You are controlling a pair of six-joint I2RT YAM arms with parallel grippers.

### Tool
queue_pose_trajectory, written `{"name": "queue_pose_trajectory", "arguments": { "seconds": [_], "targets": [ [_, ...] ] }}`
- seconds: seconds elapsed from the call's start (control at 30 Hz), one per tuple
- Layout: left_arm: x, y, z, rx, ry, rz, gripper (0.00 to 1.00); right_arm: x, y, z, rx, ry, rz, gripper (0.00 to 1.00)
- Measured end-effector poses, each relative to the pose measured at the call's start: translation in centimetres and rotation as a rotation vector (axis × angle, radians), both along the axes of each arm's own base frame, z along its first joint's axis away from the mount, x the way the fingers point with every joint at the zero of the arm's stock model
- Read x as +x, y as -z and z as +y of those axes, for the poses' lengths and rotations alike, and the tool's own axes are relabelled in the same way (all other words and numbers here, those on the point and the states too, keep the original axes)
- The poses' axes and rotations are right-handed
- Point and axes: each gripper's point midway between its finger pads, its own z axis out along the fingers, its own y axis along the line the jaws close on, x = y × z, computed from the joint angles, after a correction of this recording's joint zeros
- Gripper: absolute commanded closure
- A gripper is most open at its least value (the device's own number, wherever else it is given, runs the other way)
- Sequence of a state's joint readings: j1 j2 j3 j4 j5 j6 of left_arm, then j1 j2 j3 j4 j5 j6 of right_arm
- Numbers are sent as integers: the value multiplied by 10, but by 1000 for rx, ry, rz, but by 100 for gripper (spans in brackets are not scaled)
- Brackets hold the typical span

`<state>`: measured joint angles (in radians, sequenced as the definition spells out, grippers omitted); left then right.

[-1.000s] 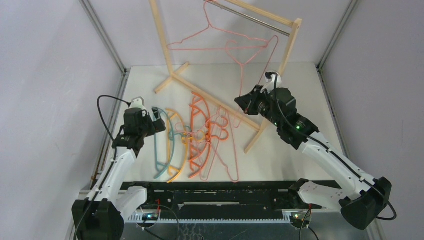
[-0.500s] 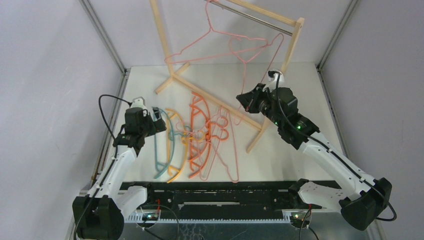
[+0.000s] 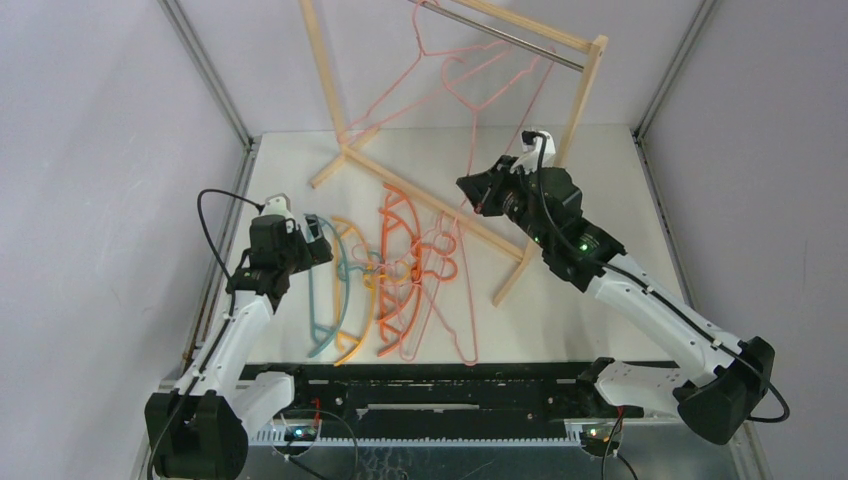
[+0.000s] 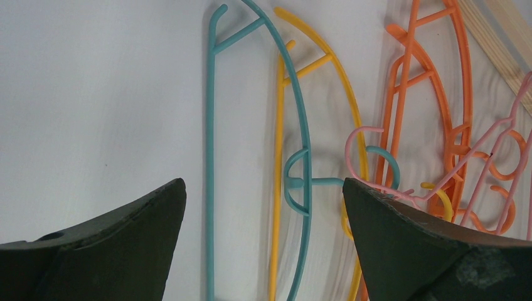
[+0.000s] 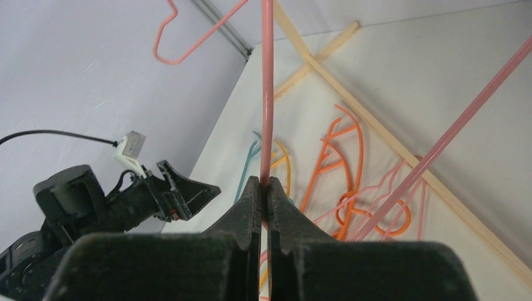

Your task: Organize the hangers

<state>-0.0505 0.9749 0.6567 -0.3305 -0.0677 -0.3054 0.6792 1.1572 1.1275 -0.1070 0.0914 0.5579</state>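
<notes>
My right gripper (image 3: 470, 188) is shut on the straight wire of a thin pink hanger (image 3: 472, 135), holding it up in the air just below the rack's metal rod (image 3: 510, 38). In the right wrist view the pink wire (image 5: 268, 94) rises from between the shut fingertips of that gripper (image 5: 264, 183). Another pink hanger (image 3: 385, 93) hangs from the rod by its hook. On the table lie a teal hanger (image 4: 210, 125), a yellow one (image 4: 279, 125), orange ones (image 4: 408, 75) and pink wire ones (image 3: 465, 310), tangled together. My left gripper (image 4: 263, 185) hovers open above the teal hanger, touching nothing.
The pale wooden rack (image 3: 588, 95) stands at the back, and its long base bar (image 3: 440, 205) runs diagonally across the table beside the pile. Grey walls with metal corner posts (image 3: 210, 75) close in both sides.
My right gripper has moved up and to the left, carrying the pink hanger higher toward the rod. The left arm has stayed still and open.
</notes>
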Motion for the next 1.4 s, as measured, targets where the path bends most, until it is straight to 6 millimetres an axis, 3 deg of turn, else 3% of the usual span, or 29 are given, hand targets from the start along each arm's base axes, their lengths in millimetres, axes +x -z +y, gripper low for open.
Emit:
{"name": "queue_pose_trajectory", "arguments": {
  "seconds": [0.23, 0.67, 0.9, 1.1, 1.4],
  "targets": [
    [1, -1, 0, 0, 0, -6, 0, 8, -3, -9, -10, 51, -17, 100],
    [3, 3, 0, -1, 1, 4, 0, 0, -31, 9, 43, -43, -88, 100],
    [4, 6, -1, -1, 2, 15, 1, 5, -52, 14, 54, -56, -129, 100],
    [5, 8, -1, -2, 3, 18, 0, 20, -62, 10, 65, -40, -145, 100],
    [5, 8, -1, 0, 4, 19, 0, 49, -49, -3, 56, 14, -114, 100]
  ]
}}
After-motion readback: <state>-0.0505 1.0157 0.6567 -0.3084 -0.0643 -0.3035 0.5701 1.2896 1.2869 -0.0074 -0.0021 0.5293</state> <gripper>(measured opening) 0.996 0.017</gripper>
